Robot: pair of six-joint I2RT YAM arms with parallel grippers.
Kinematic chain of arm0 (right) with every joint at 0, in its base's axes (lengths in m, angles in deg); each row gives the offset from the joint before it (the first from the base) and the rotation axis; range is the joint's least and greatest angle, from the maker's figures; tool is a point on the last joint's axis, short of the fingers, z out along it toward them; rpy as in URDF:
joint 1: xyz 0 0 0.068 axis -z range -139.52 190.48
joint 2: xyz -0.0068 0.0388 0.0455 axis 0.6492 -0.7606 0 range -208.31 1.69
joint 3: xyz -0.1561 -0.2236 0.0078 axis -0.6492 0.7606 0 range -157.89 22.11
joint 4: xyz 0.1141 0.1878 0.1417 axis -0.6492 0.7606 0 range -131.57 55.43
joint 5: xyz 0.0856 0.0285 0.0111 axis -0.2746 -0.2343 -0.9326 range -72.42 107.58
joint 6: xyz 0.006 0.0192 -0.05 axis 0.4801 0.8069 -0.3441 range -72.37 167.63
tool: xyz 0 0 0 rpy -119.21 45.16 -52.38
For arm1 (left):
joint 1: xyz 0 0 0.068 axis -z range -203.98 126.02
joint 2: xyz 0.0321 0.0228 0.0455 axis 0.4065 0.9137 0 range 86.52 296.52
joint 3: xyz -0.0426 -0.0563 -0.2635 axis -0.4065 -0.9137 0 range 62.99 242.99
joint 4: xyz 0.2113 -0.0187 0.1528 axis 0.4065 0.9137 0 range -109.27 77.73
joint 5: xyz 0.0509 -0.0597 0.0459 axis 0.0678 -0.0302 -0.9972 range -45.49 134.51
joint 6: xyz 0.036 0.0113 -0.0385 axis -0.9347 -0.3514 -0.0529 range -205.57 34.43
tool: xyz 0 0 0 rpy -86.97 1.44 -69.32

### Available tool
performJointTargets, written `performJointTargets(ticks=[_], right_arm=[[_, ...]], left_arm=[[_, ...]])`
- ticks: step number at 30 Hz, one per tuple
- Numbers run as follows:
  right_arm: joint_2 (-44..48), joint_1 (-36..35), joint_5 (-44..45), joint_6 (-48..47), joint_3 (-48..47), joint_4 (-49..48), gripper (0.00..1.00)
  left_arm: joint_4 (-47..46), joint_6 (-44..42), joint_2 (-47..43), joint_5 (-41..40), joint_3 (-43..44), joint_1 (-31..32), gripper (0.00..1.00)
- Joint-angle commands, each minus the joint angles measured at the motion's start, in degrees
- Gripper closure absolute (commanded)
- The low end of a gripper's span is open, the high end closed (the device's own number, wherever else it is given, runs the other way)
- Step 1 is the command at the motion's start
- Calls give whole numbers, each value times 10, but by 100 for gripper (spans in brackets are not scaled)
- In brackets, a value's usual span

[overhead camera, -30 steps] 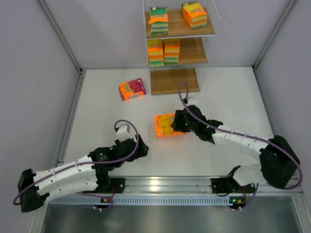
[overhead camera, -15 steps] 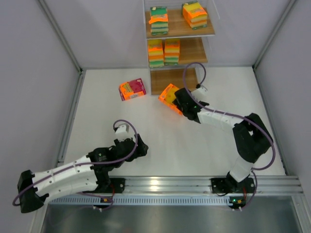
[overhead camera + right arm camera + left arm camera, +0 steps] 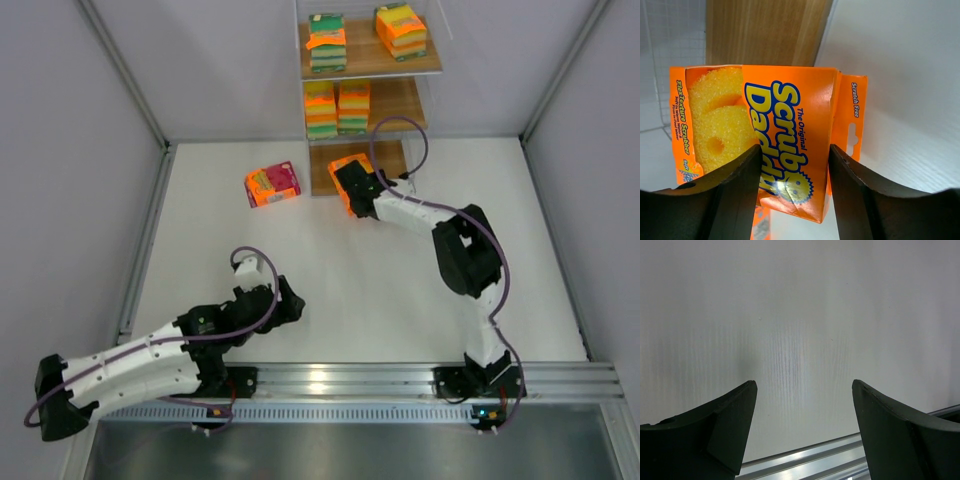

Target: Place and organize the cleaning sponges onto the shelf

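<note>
Squeezing an orange sponge pack tight, the right gripper holds it over the shelf's bottom board, at 12 o'clock. The left gripper sits wide open, holding nothing, at 7 o'clock.

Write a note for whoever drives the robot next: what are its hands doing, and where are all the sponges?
Right hand: shut on an orange sponge pack, at the front of the bottom board of the shelf.
Left hand: open, empty, over the table.
Done: four packs shelved, the top pair and the middle pair.
Left: set this pack down, then fetch the pink-red pack lying on the table.
</note>
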Motion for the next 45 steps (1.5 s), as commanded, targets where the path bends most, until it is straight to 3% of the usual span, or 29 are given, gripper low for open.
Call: performJointTargets(ticks=[1,6,8,13,15,17,19,25,30,35,39,41,45], right_arm=[[-36,0,38,95,-92,85,46],[-71,-8,41,174,-128,100,46],[-89,-10,43,184,-155,110,40],[-116,-20,23,178,-152,25,33],[-134,-23,9,176,-176,25,25],[-138,-25,-7,158,-182,26,8],[-123,-25,-13,136,-158,-4,1],[-32,-25,-12,98,-26,-102,0],[30,-23,-20,63,44,-180,5],[77,-17,-56,10,110,-228,19],[115,8,-114,-140,172,-292,30],[137,28,-155,-221,179,-287,37],[162,39,-157,-438,181,-252,49]], left_arm=[[4,1,-18,-5,16,1,17],[6,-13,-20,-7,19,1,16],[6,-17,-19,-7,22,1,15],[11,-21,-26,-10,21,1,15],[15,-19,-30,-10,19,1,14],[17,-16,-33,-10,14,1,14],[17,-15,-40,-9,8,1,14],[17,-15,-48,-18,3,1,13],[17,-21,-48,-17,1,1,13],[17,-32,-55,-18,0,1,13],[17,-30,-74,-31,-9,1,12],[17,-30,-95,-38,-13,1,11],[16,-20,-133,-56,-27,1,10]])
